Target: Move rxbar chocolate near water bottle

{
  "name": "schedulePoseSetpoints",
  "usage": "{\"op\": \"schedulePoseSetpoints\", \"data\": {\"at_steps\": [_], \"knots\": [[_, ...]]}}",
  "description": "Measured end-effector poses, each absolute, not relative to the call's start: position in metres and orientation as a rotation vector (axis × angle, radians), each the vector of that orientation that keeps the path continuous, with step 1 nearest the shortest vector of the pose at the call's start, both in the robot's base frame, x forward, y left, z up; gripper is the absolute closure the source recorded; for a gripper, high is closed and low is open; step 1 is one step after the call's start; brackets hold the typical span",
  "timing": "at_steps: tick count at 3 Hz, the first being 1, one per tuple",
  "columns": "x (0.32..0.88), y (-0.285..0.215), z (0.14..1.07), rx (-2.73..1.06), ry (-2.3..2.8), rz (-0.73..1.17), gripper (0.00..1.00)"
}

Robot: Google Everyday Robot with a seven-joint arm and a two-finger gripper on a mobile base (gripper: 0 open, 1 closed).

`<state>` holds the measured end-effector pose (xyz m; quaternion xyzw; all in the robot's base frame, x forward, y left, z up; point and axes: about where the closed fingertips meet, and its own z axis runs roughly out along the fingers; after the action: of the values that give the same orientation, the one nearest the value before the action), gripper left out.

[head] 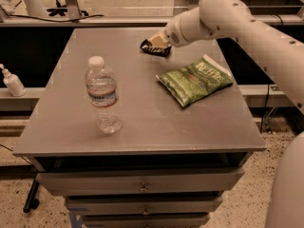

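Upper centre, the gripper (160,41) is clamped on the rxbar chocolate (151,48). The water bottle (102,96) stands upright, centre-left

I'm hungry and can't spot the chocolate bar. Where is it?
In the camera view, the rxbar chocolate is near the far edge of the table, at the gripper, behind the green chip bag.

Grey metal tabletop (142,113): water bottle (103,96) upright near the left edge, toward the front. Green chip bag (194,80) flat near the right edge. Gripper (159,44) near the far edge, clamped on rxbar chocolate (153,47); contact with tabletop unclear.
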<state>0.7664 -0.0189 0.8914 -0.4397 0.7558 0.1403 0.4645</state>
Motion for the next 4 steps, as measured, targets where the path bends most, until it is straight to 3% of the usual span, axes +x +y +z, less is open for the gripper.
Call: {"op": "schedulePoseSetpoints", "data": {"at_steps": [1, 4], "knots": [[0.761, -0.02, 0.887, -1.103, 1.868, 0.342, 0.84], [0.787, -0.051, 0.869, -1.116, 1.883, 0.312, 0.14]]}}
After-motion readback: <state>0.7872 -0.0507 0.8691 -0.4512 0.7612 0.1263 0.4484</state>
